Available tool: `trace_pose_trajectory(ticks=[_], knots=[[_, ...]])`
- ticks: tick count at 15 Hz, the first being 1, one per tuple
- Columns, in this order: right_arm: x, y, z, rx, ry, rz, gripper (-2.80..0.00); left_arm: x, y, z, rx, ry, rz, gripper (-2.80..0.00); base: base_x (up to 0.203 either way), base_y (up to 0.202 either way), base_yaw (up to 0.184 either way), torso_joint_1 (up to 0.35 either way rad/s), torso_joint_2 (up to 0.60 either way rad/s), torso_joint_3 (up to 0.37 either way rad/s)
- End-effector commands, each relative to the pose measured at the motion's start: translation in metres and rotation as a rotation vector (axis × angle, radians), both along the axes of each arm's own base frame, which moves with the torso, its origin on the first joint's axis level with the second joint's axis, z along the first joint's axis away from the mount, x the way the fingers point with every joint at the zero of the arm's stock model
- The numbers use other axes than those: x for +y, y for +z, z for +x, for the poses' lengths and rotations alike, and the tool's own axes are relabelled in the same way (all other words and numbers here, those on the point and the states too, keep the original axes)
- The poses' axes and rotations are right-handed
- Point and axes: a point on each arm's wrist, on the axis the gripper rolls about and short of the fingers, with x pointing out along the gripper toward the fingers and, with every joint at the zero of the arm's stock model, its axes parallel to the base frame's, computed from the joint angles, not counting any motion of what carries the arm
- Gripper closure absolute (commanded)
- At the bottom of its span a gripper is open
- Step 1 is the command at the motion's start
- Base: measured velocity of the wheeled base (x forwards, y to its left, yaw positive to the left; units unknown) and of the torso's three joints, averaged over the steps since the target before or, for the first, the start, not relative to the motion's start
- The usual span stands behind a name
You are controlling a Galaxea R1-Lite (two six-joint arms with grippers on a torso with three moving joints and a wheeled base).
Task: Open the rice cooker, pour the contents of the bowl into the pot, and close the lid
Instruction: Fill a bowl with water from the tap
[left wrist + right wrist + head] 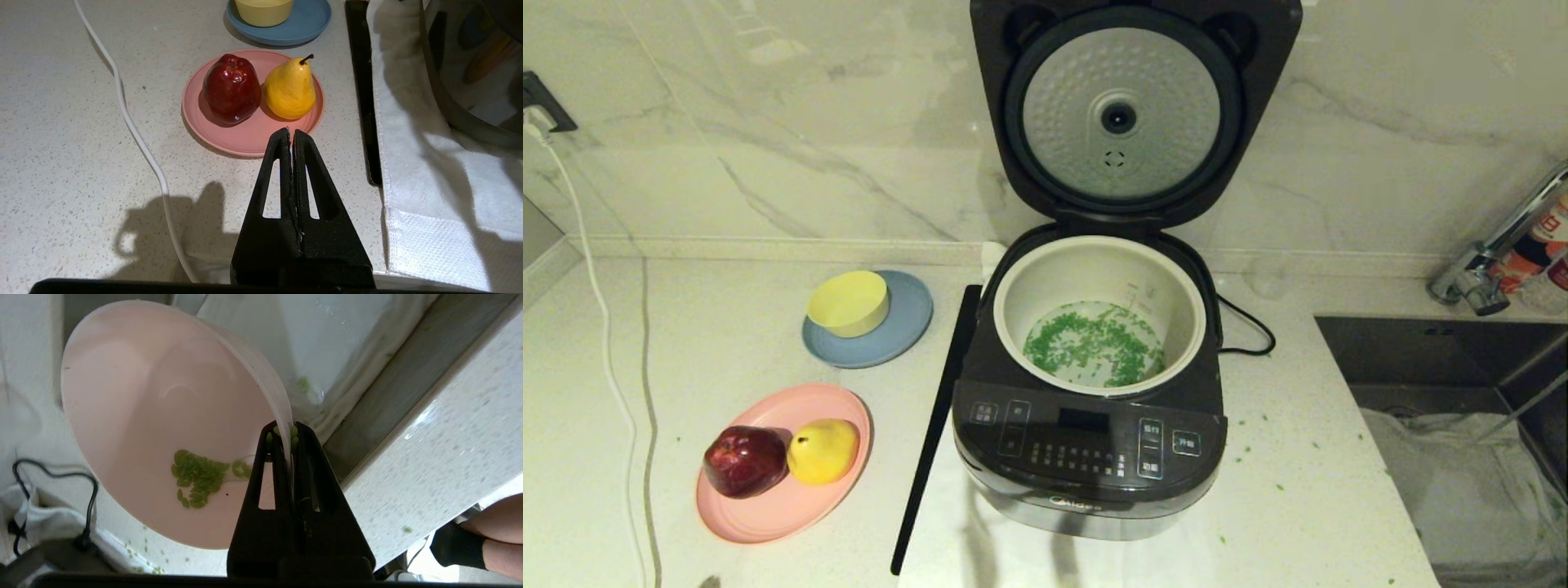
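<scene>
The rice cooker (1094,384) is sitting at the centre of the head view with the lid (1123,114) standing fully upright at the top of the frame, its dimpled silver plate facing forward, so the mouth of the pot (1098,314) is staying clear for pouring. Most of the contents (1094,343) are already lying on the pot's floor, which suggests the pour is largely done and closing the lid is what remains. In the right wrist view, the right gripper (286,435) is pinching the rim of the bowl (163,424) between its nearly closed fingers, holding it steeply tilted at the centre-left of that frame; a small cluster of green bits is clinging low inside, near the fingers, and a few are sticking at the fingertips. The bowl is hanging beside the counter edge, near the sink, and will probably need setting down. The left gripper (291,134), closed on nothing, is hovering parked at the lower centre of its view, just short of the pink plate (245,139) carrying 1 apple (231,87) and 1 pear (289,90).
</scene>
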Motion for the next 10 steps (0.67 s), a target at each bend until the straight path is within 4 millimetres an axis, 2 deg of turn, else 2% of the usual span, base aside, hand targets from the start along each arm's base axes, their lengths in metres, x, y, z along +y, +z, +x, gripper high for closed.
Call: trace_pose_trajectory(ticks=[1,7,10], knots=[[-0.018,-0.013,0.005,0.009,-0.014,0.023,0.0,0.0,-0.002,0.001,0.009,0.0,-0.001,0.0,0.0,0.0,0.0,0.0,0.0,0.0],[-0.054,-0.018,0.026,-0.022,-0.047,0.001,0.0,0.0,-0.003,0.001,0.01,0.001,-0.001,0.0,0.0,0.0,0.0,0.0,0.0,0.0],[-0.059,-0.016,0.046,-0.027,-0.036,-0.028,0.0,0.0,-0.003,0.001,0.011,0.001,-0.001,0.0,0.0,0.0,0.0,0.0,0.0,0.0]])
